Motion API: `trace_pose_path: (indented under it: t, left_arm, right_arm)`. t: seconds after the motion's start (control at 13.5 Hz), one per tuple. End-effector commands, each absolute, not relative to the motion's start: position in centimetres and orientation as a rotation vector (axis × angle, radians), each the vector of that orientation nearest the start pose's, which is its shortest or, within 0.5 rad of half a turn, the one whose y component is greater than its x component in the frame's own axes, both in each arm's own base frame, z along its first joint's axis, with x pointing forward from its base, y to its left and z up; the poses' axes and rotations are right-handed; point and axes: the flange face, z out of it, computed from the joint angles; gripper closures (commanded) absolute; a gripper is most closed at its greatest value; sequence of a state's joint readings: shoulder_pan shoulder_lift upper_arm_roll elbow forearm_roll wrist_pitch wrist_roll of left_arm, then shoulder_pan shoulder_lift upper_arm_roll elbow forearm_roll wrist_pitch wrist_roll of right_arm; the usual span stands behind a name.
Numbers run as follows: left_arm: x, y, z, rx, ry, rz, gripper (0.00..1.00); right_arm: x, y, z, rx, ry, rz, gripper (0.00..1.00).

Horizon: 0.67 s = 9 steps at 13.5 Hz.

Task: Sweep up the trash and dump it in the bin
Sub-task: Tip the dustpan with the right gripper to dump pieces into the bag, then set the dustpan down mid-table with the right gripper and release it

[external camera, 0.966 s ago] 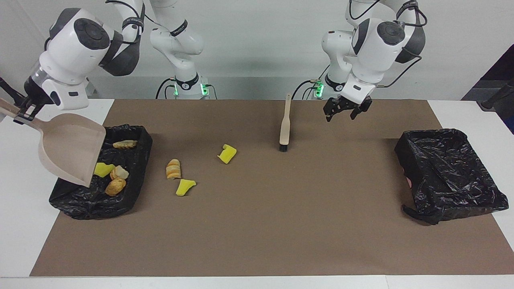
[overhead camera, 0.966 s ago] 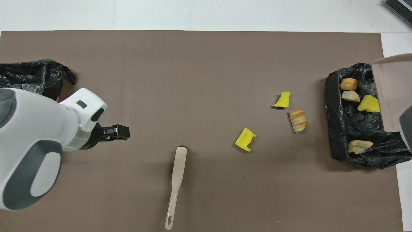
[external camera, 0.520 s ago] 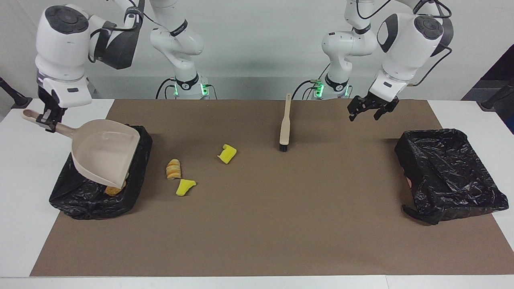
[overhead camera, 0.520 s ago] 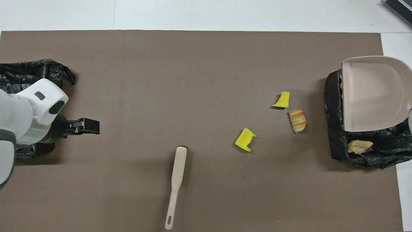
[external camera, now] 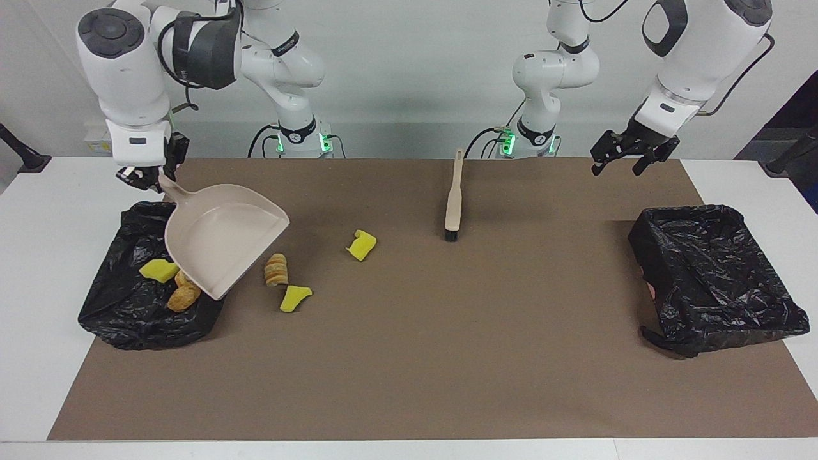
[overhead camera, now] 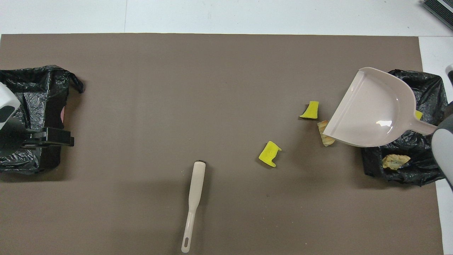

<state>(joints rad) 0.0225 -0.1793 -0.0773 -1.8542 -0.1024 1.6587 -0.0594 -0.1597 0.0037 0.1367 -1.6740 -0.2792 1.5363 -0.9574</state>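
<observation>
The brush (external camera: 453, 199) lies on the mat (external camera: 409, 370) nearest the robots. The left gripper (external camera: 625, 154), fingers apart and empty, hangs toward the left arm's end from the brush. The right gripper (external camera: 148, 176), fingers clamped on the dustpan (external camera: 220, 236) handle, holds it tilted over the bin (external camera: 128, 319). Three scraps (external camera: 361, 245) lie on the mat farther than the brush, toward the bin, which holds more. A second bin (external camera: 716, 275) sits at the left arm's end.
</observation>
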Motion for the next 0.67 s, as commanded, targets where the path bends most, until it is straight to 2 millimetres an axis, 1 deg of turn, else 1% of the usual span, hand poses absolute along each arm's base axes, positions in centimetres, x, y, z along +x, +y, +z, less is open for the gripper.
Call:
trace_pose_path:
  t: [0.0, 0.07, 0.15, 0.22, 0.3, 0.37, 0.45, 0.52, 0.59]
  left_arm:
    - [49.3, -2.8, 61.6, -3.218, -0.040, 0.065, 0.00]
    - [48.8, -3.0, 62.7, -3.216, -0.027, 0.092, 0.00]
    - [48.5, -3.3, 63.8, -3.215, -0.012, 0.100, 0.00]
    - [48.4, -4.3, 65.9, -3.214, 0.015, 0.062, 0.00]
    - [48.4, -4.5, 67.3, -3.214, 0.016, 0.058, 0.00]
    - [48.5, -4.9, 67.8, -3.209, 0.027, 0.085, 0.00]
    - [48.8, -5.1, 67.9, -3.207, 0.037, 0.063, 0.00]
    - [49.4, -4.8, 67.8, -3.192, 0.042, 0.033, 0.00]
    - [50.1, -4.7, 67.4, -3.180, 0.044, 0.049, 0.00]
  right_arm:
    - [53.0, -0.4, 57.2, -2.991, -1.206, 0.368, 1.00]
    - [53.0, 1.5, 56.9, -3.019, -1.089, 0.349, 1.00]
    - [53.0, 4.1, 56.4, -3.047, -1.027, 0.343, 1.00]
    - [53.1, 6.5, 56.0, -3.075, -0.965, 0.339, 1.00]
    - [53.2, 8.9, 55.0, -3.098, -0.876, 0.351, 1.00]
    - [53.6, 10.9, 54.0, -3.097, -0.789, 0.335, 1.00]
    - [53.9, 13.2, 53.3, -3.092, -0.751, 0.311, 1.00]
    - [53.7, 15.9, 53.2, -3.114, -0.679, 0.267, 1.00]
    - [54.3, 17.5, 52.6, -3.143, -0.516, 0.241, 1.00]
